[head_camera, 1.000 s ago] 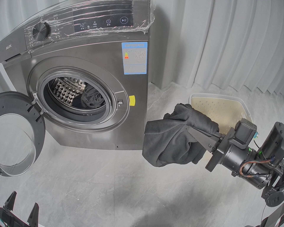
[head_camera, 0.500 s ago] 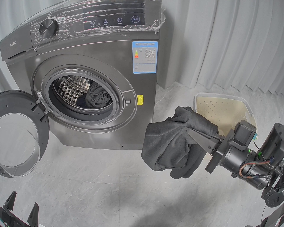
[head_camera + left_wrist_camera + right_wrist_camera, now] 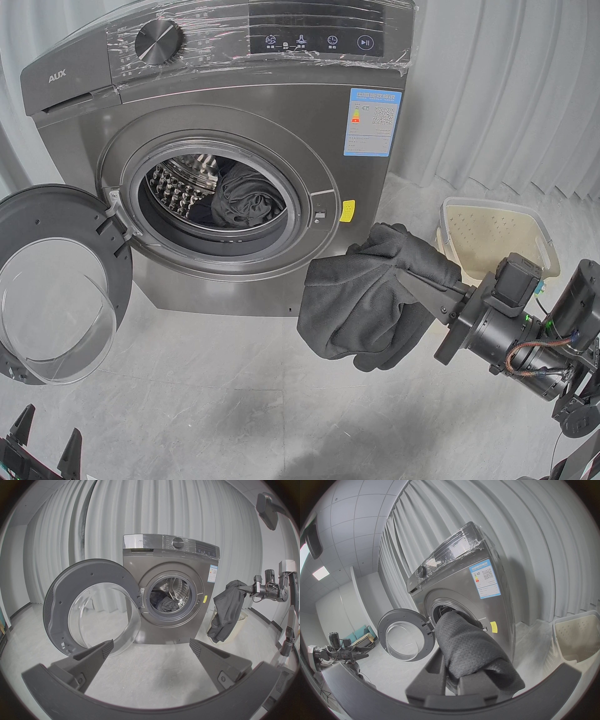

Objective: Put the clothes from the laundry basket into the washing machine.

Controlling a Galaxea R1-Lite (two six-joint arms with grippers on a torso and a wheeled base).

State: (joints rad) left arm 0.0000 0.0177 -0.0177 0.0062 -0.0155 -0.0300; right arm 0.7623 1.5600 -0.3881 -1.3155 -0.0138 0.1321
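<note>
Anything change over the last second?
The head camera swung toward the washing machine, so it and the laundry basket only appear to slide right. The right gripper stays shut on the dark garment, held off the floor; its hanging end shifted slightly. The left gripper stays open and low; the door stays open, clothes in the drum.

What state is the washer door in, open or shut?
Open: the door is swung wide to the robot's left, and the drum shows with dark clothes inside.
</note>
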